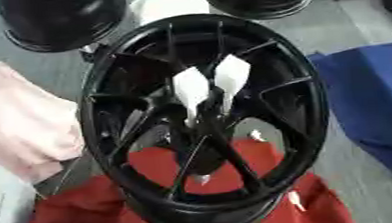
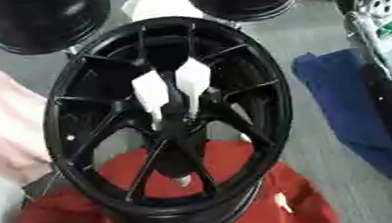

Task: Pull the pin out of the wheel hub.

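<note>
A: Report the scene, nearest items first.

B: A red cloth lies at the near edge. The wheel hub stands on it, a black spoked rim tipped up so its face meets the camera. Small pale pieces lie on the cloth by the rim's lower right. At the left edge is a pink cloth, close beside the rim; contact cannot be confirmed.

A: Locate the pin.

B: Two white pins sit side by side at the hub centre. Each has a broad faceted head and a narrow shank running down into the black centre boss. The left pin sits slightly lower than the right pin. The task sentence does not specify which one to pull.

A: Hand status?

B: A robot hand appears at the right edge. Whether its fingers are spread or closed cannot be stated.

A: Handling properties?

B: In my judgement, the pins are light, rigid plastic. The faceted head is the point to take hold of: pinch it across its flat faces. The thin shank probably would snap under a sideways load, so pull along the shank axis. The rim looks heavy and stiff, but tipped up on soft cloth it may rock; steady it during the pull.

A: Beyond the hub?

B: A blue cloth lies to the right on the grey floor. Behind the rim stand a white object and two more black wheels.
</note>
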